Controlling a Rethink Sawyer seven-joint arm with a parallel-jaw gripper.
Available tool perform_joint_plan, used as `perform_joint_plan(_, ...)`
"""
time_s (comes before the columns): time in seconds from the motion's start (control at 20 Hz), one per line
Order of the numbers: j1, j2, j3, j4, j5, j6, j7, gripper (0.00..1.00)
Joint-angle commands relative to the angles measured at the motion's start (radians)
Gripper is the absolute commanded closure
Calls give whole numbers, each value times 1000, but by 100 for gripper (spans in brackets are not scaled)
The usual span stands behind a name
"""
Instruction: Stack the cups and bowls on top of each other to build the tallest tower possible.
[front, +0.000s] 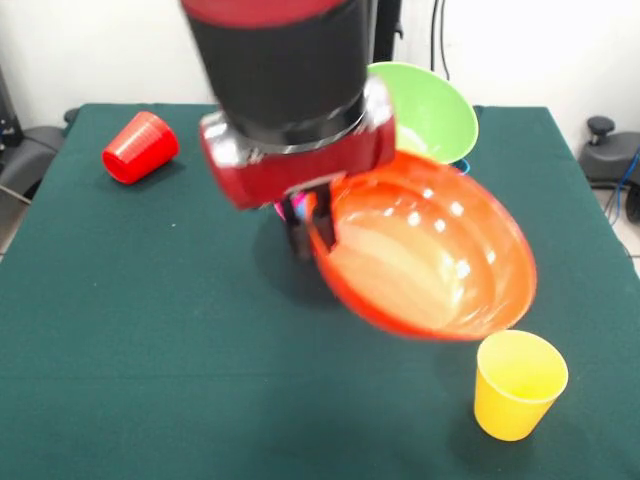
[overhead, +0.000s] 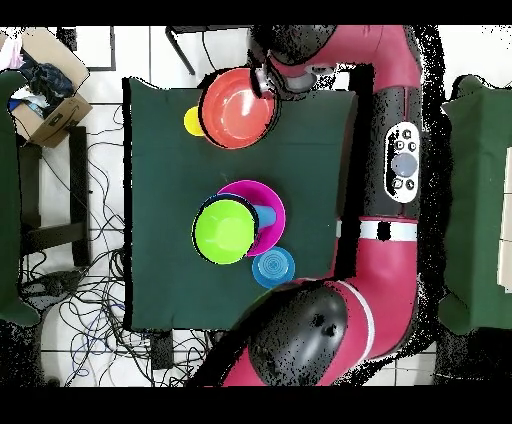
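Gripper: the gripper (front: 318, 215) is clamped on the rim of the large orange bowl (front: 425, 255) and holds it tilted above the table.
Front view only: the red cup (front: 140, 147) lies on its side at the far corner; the yellow cup (front: 518, 384) stands upright just below the orange bowl.
Overhead view only: the pink bowl (overhead: 272, 200) sits at the middle of the table with the green bowl (overhead: 224, 230) tilted in it and a light blue cup (overhead: 265, 216) beside the green one; a small blue bowl (overhead: 273, 267) stands next to them.
Writing: none can be read.
Surface: dark green cloth on the table (front: 150, 330).
Room: white wall, tiled floor with many cables (overhead: 75, 300), a cardboard box (overhead: 55, 100).
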Motion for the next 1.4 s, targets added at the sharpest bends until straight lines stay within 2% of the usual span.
perform_joint_plan(0.05,-30,-183,-47,396,108,-130,-62,100)
perform_joint_plan(0.2,-51,-213,-50,476,127,-174,-45,100)
perform_joint_plan(0.35,-86,-246,-49,571,136,-229,-68,100)
perform_joint_plan(0.45,-104,-252,-47,601,136,-249,-83,100)
perform_joint_plan(1.0,-183,-262,-14,692,116,-301,-195,100)
perform_joint_plan(1.25,-193,-270,-6,714,123,-301,-166,100)
perform_joint_plan(1.4,-183,-271,6,700,137,-263,-164,100)
